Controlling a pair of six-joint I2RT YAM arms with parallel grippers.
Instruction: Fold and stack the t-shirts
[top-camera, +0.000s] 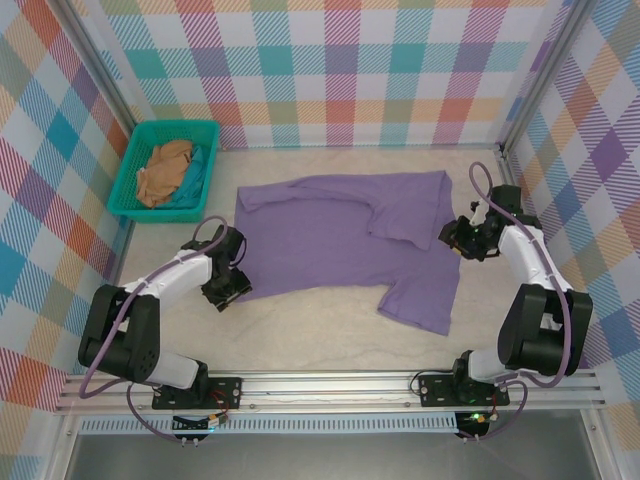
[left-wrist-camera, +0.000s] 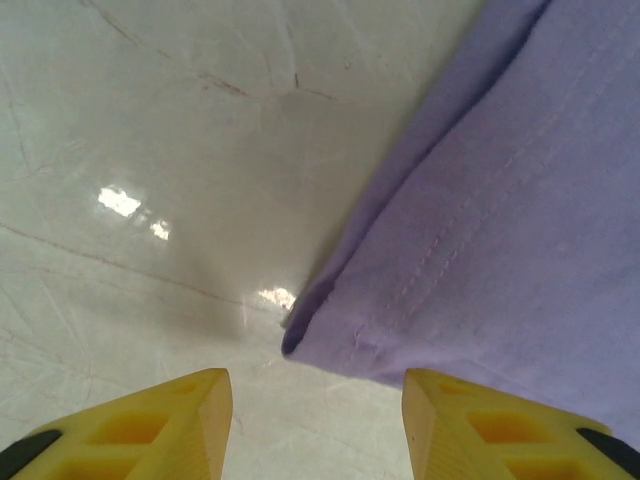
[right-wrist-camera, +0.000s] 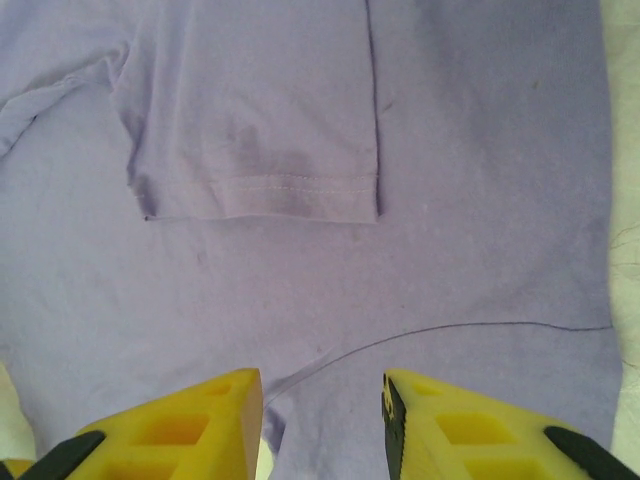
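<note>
The pale surface (top-camera: 330, 345) was the largest thing in sight, closed in on three sides by checked walls (top-camera: 340, 60) in many colours. Across the middle of it lay the purple t-shirt (top-camera: 340, 235), spread mostly flat and reaching from just ahead of the left arm to just beside the right one. Its far right part was folded over onto the body, and another flap of cloth hung toward the near edge on the right side.

The left arm (top-camera: 170, 280) reached in from the near left and the right arm (top-camera: 530, 260) from the near right, each bent low over the surface.

A teal basket (top-camera: 178, 125) stood in the far left corner, close to the purple t-shirt. A crumpled tan t-shirt (top-camera: 165, 170) lay inside it.

The left pincer (top-camera: 228, 288) sat just off the near left corner of the purple t-shirt. In the left wrist view that pincer (left-wrist-camera: 315, 385) had its yellow fingers (left-wrist-camera: 170, 420) apart, with only bare surface between them, and the hemmed corner (left-wrist-camera: 330, 320) of the cloth lay just ahead.

The right pincer (top-camera: 455, 240) hung over the right edge of the purple t-shirt. In the right wrist view it (right-wrist-camera: 322, 385) also stood with its fingers (right-wrist-camera: 190, 425) apart and nothing clamped, purple cloth lying under them. Ahead of it a sleeve (right-wrist-camera: 260, 110) lay folded flat on the shirt body, its stitched hem facing the pincer.
</note>
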